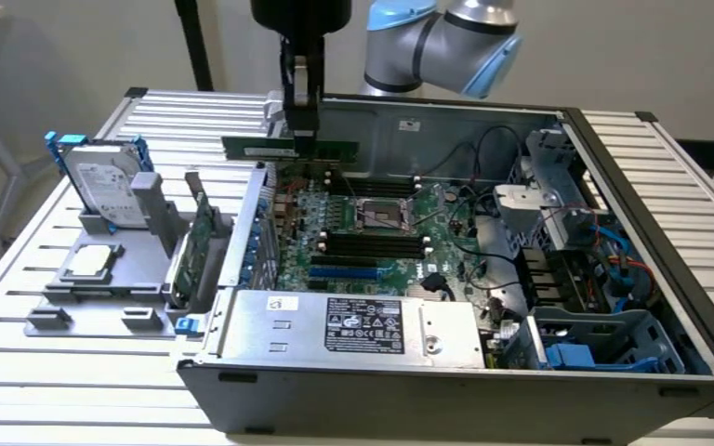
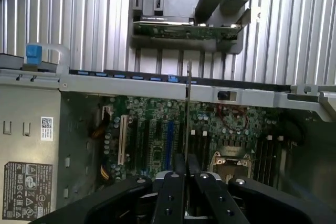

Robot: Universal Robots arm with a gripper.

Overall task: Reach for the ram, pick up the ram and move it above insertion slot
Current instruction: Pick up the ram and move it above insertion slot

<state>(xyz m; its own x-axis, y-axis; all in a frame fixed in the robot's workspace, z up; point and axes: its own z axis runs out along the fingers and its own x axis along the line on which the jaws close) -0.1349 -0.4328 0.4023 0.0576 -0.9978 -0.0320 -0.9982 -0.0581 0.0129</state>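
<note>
The tool (image 1: 304, 119) hangs over the inside of the open computer case (image 1: 654, 307), its two dark fingers (image 2: 181, 169) pressed together on the ram (image 1: 289, 148). In the exterior view the green stick is carried level and lengthwise, clear of the board, above the case's left end wall. In the wrist view it shows edge-on as a thin line running away from the fingers over the motherboard (image 2: 152, 129).

The insertion slot (image 1: 370, 243), one of several long black sockets lying side by side next to the processor socket (image 1: 379, 214), sits lower and further right in the exterior view than the stick. So the ram is lifted and held, but by my reading it is not yet over its socket.

Risks from here, as I judge them: the grip takes only a narrow part of the stick's top edge, so a tilt or slip in the fingers could leave it skewed to the slot. The black sockets look alike and lie close together, so a small sideways error could put it over a neighbour. Loose cables (image 1: 482, 269) hang at the exterior view's right of the sockets and could be snagged. Outside the case on the table (image 1: 34, 372) stand a hard drive (image 1: 99, 181) and a wider green card (image 1: 198, 243), well apart from the tool
</note>
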